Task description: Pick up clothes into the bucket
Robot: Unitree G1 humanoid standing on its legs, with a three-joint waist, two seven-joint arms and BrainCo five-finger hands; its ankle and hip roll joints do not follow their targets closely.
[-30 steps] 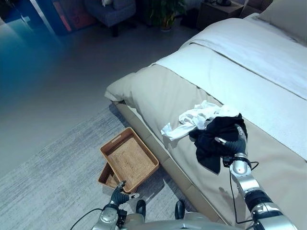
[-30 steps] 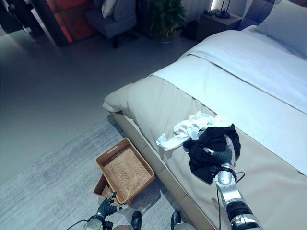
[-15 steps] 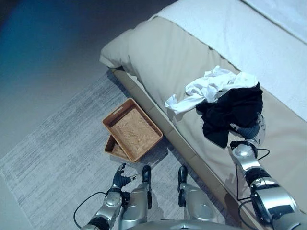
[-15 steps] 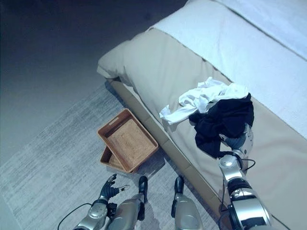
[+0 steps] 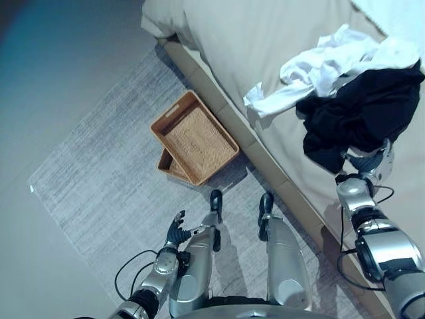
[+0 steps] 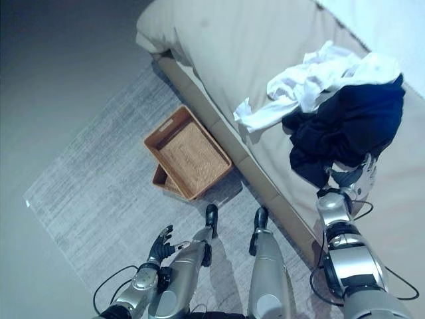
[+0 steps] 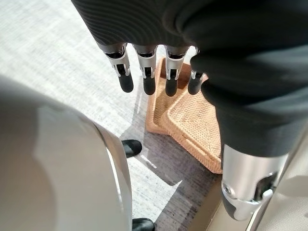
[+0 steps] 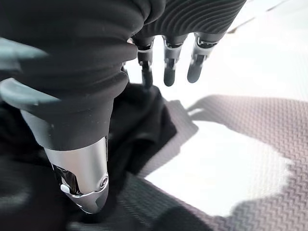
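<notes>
The head camera has tipped down since a second ago, so the bed slid up and right in the picture and more of the rug came into sight, while the clothes lie where they lay. From the left eye I count two garments on the beige bed (image 5: 279, 40): one white garment (image 5: 325, 63) and one black garment (image 5: 362, 113), the black one overlapping the white one's near edge. The right hand (image 5: 369, 163) sits at the black cloth's lower edge, fingers held above the cloth. Two woven trays (image 5: 194, 136) lie nested on the grey rug (image 5: 99, 179) beside the bed's base, well ahead of the left hand (image 5: 176, 231), whose fingers are spread and hold nothing. The right eye shows the same two garments, two trays and both hands. In the left wrist view the fingers (image 7: 126, 79) hang straight, the stacked trays just past their tips. In the right wrist view the fingers (image 8: 169, 67) are straight and loose; the black cloth lies beside the thumb (image 8: 79, 163) and just beneath the fingertips, on the patterned bedcover (image 8: 269, 125), not gripped.
</notes>
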